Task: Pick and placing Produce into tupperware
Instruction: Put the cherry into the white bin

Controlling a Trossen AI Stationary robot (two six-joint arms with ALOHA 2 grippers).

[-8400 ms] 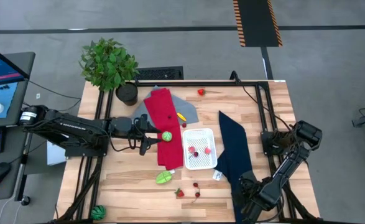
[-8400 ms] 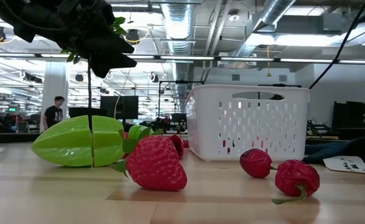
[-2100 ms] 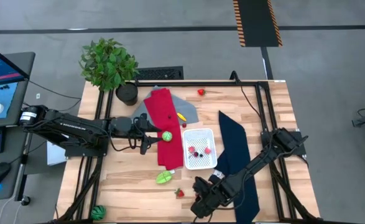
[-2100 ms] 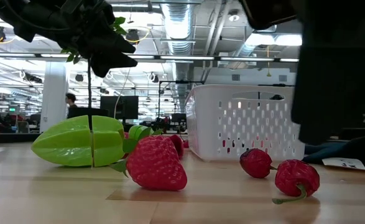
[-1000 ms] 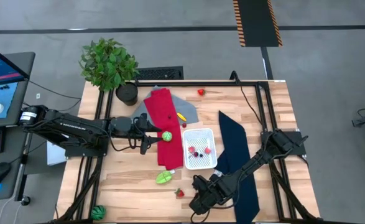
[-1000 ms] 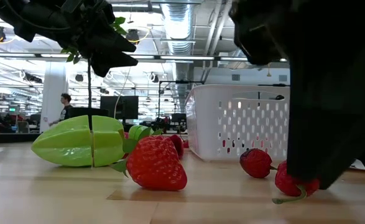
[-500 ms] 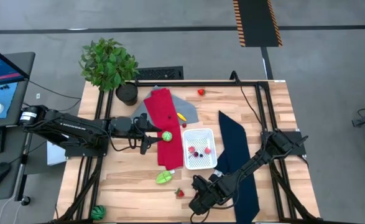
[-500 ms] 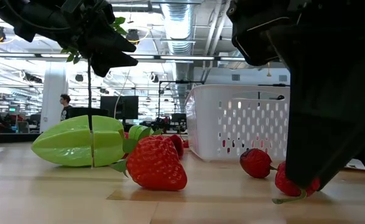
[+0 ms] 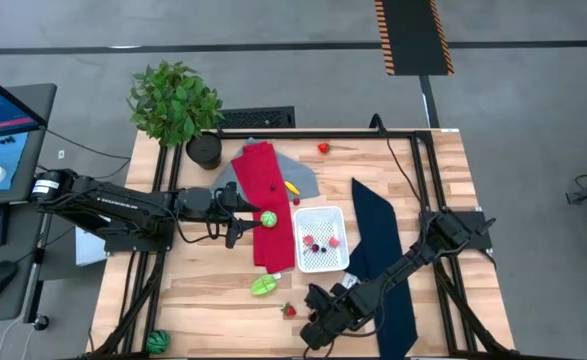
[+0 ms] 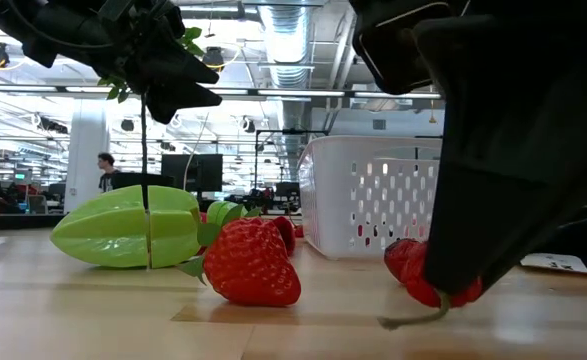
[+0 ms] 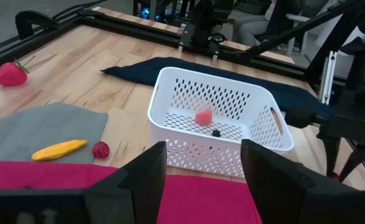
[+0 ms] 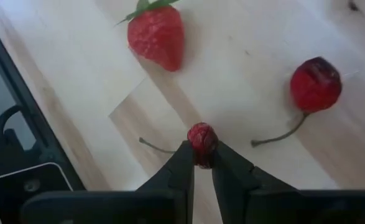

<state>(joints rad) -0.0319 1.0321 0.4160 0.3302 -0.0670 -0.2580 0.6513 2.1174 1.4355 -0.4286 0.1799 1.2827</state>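
Cherry in hand: a small red cherry (image 12: 202, 137) with a thin stem was pinched between the closed fingers of the right tool (image 12: 202, 163), at the near edge of the table (image 9: 213, 290), seemingly just clear of the wood.
Handling, judged: light, hard and rounded, so apt to squirt out of a narrow pinch; the hold across the body looked sound, and the trailing stem was no place to grip.
Near neighbours: a second cherry (image 12: 315, 84) and a strawberry (image 12: 157, 35) lay loose on the wood just beside the held one; a green starfruit (image 9: 263, 286) lay a little farther to the left.
Tupperware: the white tub (image 9: 320, 240) stood mid-table between the red cloth (image 9: 266, 200) and the navy cloth (image 9: 377, 250), with some small red and pink pieces already in it.
Obstructions, judged: the tub wall had to be cleared on approach; the navy cloth lay under the right arm's path.
Left tool: the left tool (image 11: 202, 168) hung over the red cloth beside a green fruit (image 9: 269, 218), fingers spread and empty.
Far side: a yellow piece (image 11: 58, 150) and a small red piece (image 11: 100, 149) lay on or by a grey cloth (image 9: 303, 180); another strawberry (image 9: 323, 148) lay near the far edge, and a potted plant (image 9: 178, 105) stood at the far left corner.
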